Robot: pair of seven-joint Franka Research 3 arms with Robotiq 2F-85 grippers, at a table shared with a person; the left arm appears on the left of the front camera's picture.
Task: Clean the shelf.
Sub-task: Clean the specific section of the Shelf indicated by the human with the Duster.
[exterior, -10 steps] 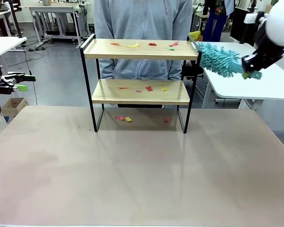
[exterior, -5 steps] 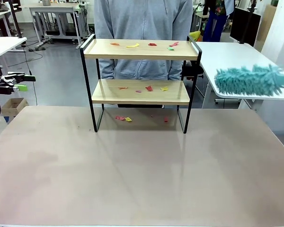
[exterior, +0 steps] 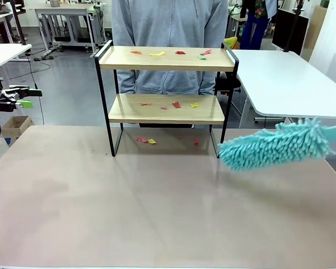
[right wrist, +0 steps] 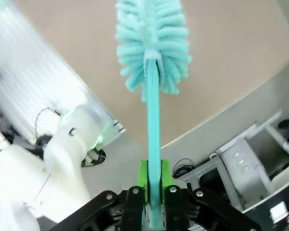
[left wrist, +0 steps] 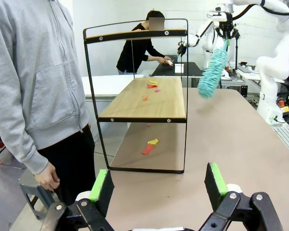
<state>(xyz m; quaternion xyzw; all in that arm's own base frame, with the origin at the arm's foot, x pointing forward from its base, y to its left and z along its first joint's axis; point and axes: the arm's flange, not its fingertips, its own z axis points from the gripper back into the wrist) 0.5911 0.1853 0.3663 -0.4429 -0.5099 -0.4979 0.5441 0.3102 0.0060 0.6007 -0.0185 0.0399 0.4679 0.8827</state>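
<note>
Dropping from top-board height, the teal duster (exterior: 271,145) hung low by the right leg of the shelf (exterior: 157,63), far across the counter (exterior: 157,213). Right claw (right wrist: 153,169) clamped its handle; left claw (left wrist: 157,180) gaped apart.

The left gripper (left wrist: 157,178) is black, and its two fingers are faced with bright green pads (left wrist: 99,185). Silver round pins mark the linkage joints along the bottom edge of the left wrist view, with small white caps just behind the pads. The right gripper (right wrist: 153,173), at bottom centre of the right wrist view, has the same black links, silver pins and green pads. The right arm (left wrist: 278,57), at the upper right of the left wrist view, is glossy white with rounded segments, and a thin black cable arcs along its top. The person (left wrist: 33,82) wears a grey zip hoodie with long, ribbed-cuff sleeves and black trousers.
</note>
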